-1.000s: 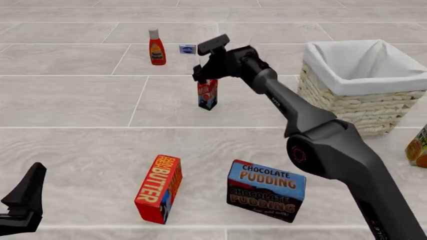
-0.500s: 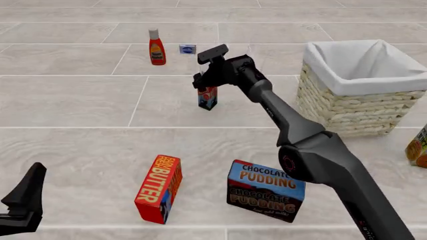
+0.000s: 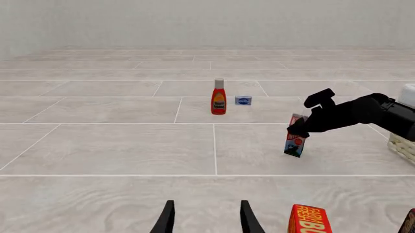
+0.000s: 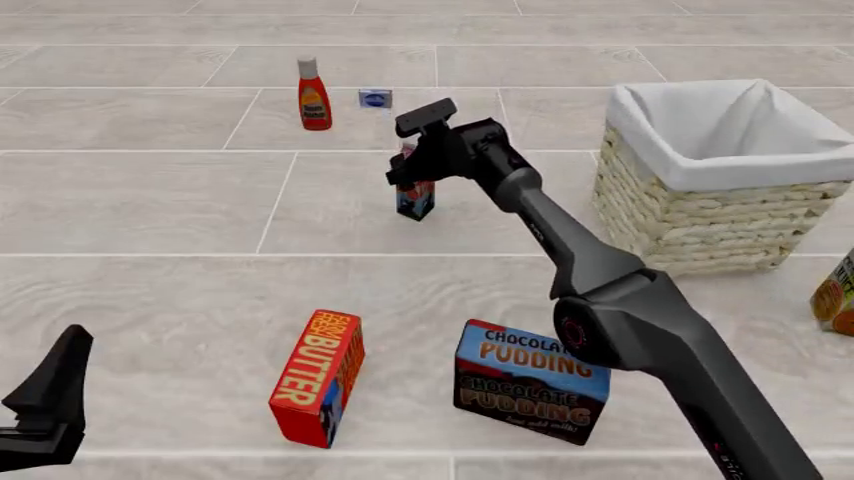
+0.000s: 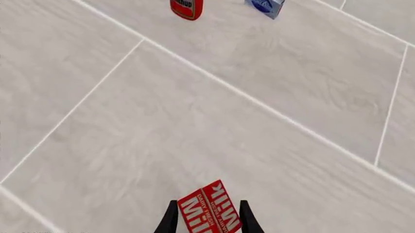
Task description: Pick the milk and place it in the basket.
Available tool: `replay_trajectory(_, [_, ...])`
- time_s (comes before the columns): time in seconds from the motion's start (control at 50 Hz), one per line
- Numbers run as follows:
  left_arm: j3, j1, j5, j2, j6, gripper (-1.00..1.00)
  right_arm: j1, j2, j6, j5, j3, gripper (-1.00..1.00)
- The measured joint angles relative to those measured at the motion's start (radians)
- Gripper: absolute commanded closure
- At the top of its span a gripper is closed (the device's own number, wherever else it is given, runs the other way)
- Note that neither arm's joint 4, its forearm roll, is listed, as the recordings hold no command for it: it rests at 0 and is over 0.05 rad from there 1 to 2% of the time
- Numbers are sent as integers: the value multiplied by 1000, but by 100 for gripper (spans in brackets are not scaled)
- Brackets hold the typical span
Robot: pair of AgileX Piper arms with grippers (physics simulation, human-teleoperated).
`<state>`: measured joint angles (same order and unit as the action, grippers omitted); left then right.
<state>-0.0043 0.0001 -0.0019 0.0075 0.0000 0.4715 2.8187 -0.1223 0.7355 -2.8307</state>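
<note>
With the milk (image 4: 415, 194) tilted between its fingers, right gripper (image 4: 412, 170) clamps the carton; left gripper (image 3: 206, 219) idles agape.

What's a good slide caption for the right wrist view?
Right tool straddling the red top of the milk, with ketchup bottle and small blue box beyond.

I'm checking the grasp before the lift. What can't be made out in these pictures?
- Milk: in the front view the right gripper covers its top; the right wrist view cuts off its lower part, so finger contact is unclear.
- Small blue box: label too small to read in every view.
- Left gripper: only the fingers show in its wrist view.
- Object at the front view's right edge: cut off, unidentifiable.
- Basket: its bottom is hidden by its own wall.
</note>
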Motion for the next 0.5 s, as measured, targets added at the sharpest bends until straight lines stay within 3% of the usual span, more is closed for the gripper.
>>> replay_trajectory(0.32, [0, 0, 0, 0, 0, -100, 4, -11, -24, -2, 18, 100])
replay_trajectory(0.5, [0, 0, 0, 0, 0, -100, 12, -114, -47, -97, 213, 100])
